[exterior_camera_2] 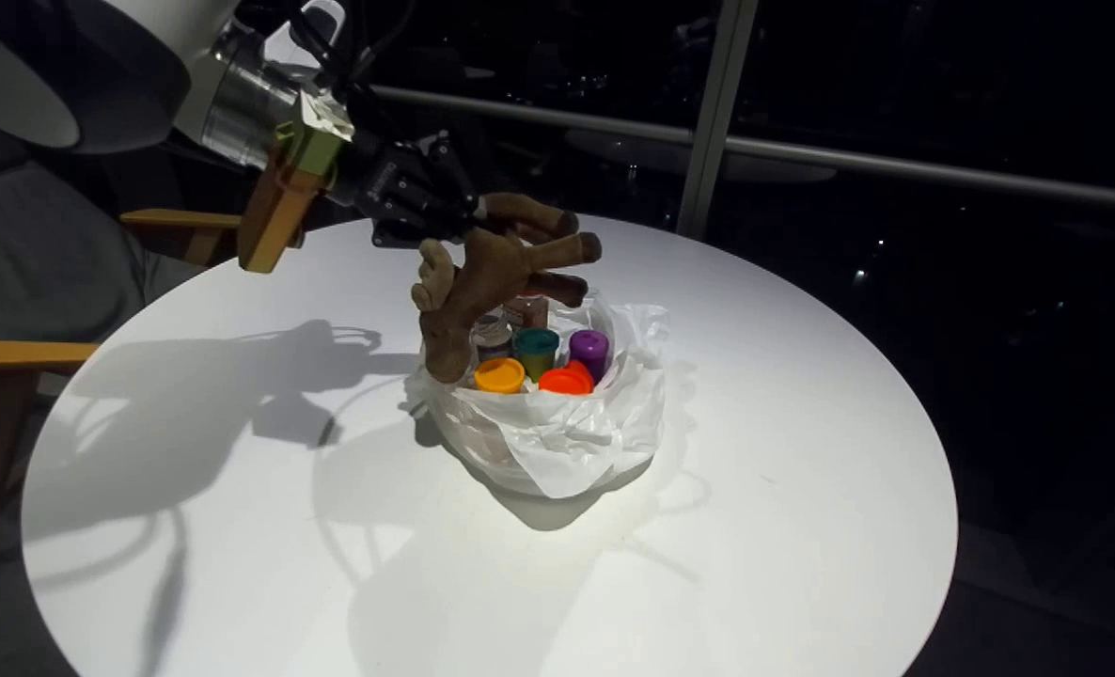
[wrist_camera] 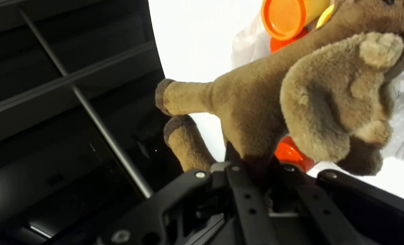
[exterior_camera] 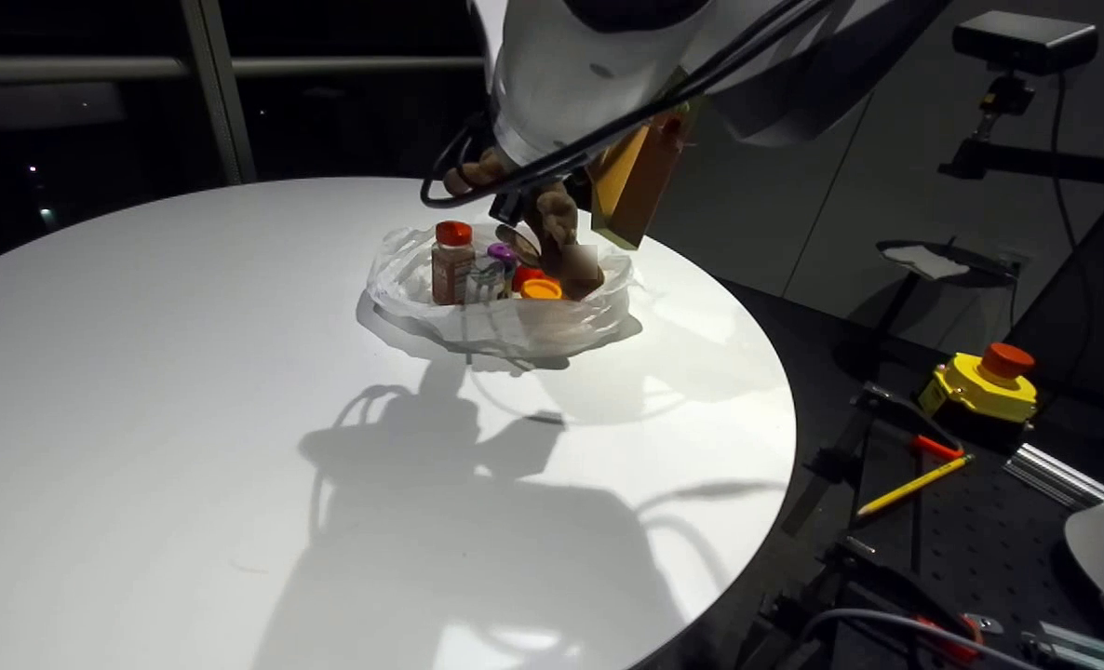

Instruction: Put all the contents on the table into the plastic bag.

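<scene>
The crinkled translucent plastic bag [exterior_camera_2: 604, 437] lies spread on the round white table [exterior_camera_2: 802, 564]. Inside its rim stand an orange cup [exterior_camera_2: 499, 376], a red cup [exterior_camera_2: 567, 380], a teal cup [exterior_camera_2: 537, 348] and a purple cup [exterior_camera_2: 589, 350]. Behind them are a red-brown bottle [exterior_camera: 453, 270] with a red cap and a grey-white bottle [exterior_camera: 485, 281]. A brown plush animal [wrist_camera: 256, 102] is pinched by my gripper [wrist_camera: 253, 158] over the bag. Its legs point sideways and its head hangs at the bag's side; whether the head touches anything I cannot tell. The plush hides the fingertips.
Cables from the wrist hang close over the bag in an exterior view. Beyond the table edge are a yellow and red button box [exterior_camera: 985, 386], a pencil [exterior_camera: 915, 486] and a camera on a stand [exterior_camera: 1025, 42]. A wooden chair [exterior_camera_2: 12, 442] stands beside the table.
</scene>
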`<state>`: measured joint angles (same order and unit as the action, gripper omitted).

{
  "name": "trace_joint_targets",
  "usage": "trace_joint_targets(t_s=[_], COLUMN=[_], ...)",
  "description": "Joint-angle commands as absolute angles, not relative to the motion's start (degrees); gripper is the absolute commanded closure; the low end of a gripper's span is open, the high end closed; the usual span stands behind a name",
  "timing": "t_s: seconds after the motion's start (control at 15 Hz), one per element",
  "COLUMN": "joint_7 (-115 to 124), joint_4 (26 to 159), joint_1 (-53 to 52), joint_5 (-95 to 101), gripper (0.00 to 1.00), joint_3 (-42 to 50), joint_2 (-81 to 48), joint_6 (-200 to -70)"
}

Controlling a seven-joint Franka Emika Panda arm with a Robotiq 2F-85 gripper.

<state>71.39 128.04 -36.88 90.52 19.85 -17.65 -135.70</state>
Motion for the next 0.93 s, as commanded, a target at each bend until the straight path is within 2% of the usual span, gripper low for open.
trace_joint_targets(t_s=[0.0,0.4,0.67,0.87], joint_7=[71.85,69.00,67.06,63.68], joint_4=[126.33,123.76,121.28,119.98], joint_1=[-23.80,-10.25,-5.90,-4.75], joint_5=[95.16,93.61,92.15,90.87], gripper=[0.84,0.83,0.83,0.84], joint_3=[7.35,-2.35,-3.86,-3.96], joint_2=[-19.42,-19.72,-20.62,-21.17], joint_6=[-133.50,-141.48,-147.12,-146.76])
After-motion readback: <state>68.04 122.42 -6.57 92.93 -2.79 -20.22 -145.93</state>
